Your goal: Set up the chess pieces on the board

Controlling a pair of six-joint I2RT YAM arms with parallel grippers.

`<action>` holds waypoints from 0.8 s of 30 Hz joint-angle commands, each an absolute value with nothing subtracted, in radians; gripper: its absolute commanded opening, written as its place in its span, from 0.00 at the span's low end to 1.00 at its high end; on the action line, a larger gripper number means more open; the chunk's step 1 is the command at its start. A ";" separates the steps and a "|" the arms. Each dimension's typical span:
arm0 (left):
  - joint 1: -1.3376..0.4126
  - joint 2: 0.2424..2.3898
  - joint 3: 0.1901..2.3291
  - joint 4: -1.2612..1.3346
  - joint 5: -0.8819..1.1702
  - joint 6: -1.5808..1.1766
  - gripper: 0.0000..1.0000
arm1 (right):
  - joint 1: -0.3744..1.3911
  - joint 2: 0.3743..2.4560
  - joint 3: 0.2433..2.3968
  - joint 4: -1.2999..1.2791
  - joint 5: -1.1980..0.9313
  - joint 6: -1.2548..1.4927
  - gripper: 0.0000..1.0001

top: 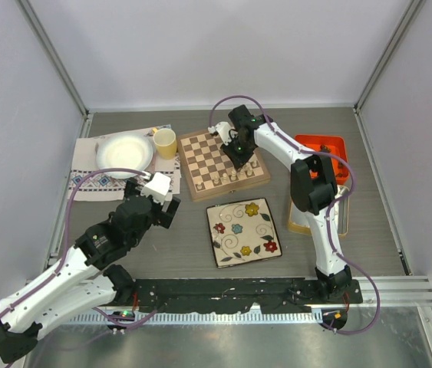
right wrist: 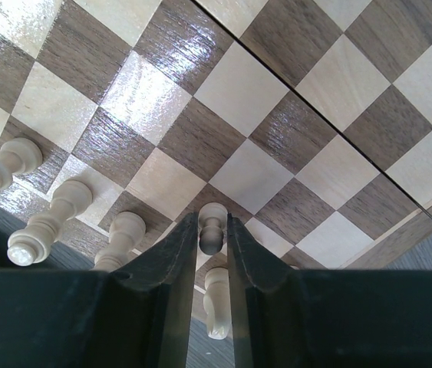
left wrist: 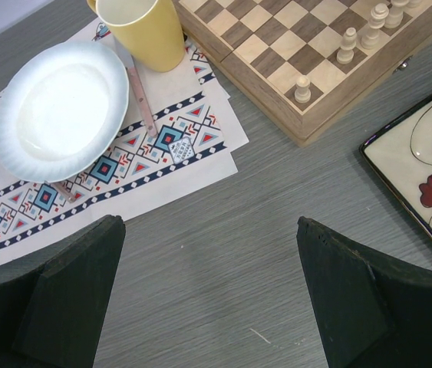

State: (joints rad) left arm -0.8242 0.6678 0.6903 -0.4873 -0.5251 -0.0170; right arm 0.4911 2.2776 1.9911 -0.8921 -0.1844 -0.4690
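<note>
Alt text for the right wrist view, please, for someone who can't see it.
The right gripper straddles a pale chess piece standing near the edge of the board; whether its fingers touch the piece cannot be told. More pale pieces stand in a row to the left in the picture.

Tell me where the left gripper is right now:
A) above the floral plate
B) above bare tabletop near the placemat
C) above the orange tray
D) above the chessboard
B: its wrist view shows the left gripper open over bare grey table, with the patterned placemat and the board lying ahead of it.
</note>
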 commanded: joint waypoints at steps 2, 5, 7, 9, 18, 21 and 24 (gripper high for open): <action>-0.819 0.667 0.693 -0.449 -0.519 -0.005 0.99 | 0.500 2.264 2.016 -0.893 -0.181 -0.468 0.29; -0.819 0.666 0.693 -0.448 -0.518 -0.006 1.00 | 0.499 2.264 2.023 -0.894 -0.181 -0.466 0.29; -0.818 0.667 0.692 -0.448 -0.517 -0.006 0.99 | 0.499 2.257 2.032 -0.894 -0.186 -0.462 0.30; -0.816 0.666 0.693 -0.449 -0.517 -0.006 0.99 | 0.499 2.247 2.052 -0.896 -0.189 -0.459 0.32; -0.811 0.661 0.695 -0.446 -0.514 -0.008 1.00 | 0.499 2.224 2.164 -0.927 -0.209 -0.446 0.37; -0.808 0.657 0.707 -0.439 -0.494 -0.023 1.00 | 0.495 2.191 2.161 -0.928 -0.190 -0.443 0.39; -0.808 0.660 0.733 -0.425 -0.436 -0.092 0.99 | 0.465 2.131 2.128 -0.933 -0.181 -0.445 0.41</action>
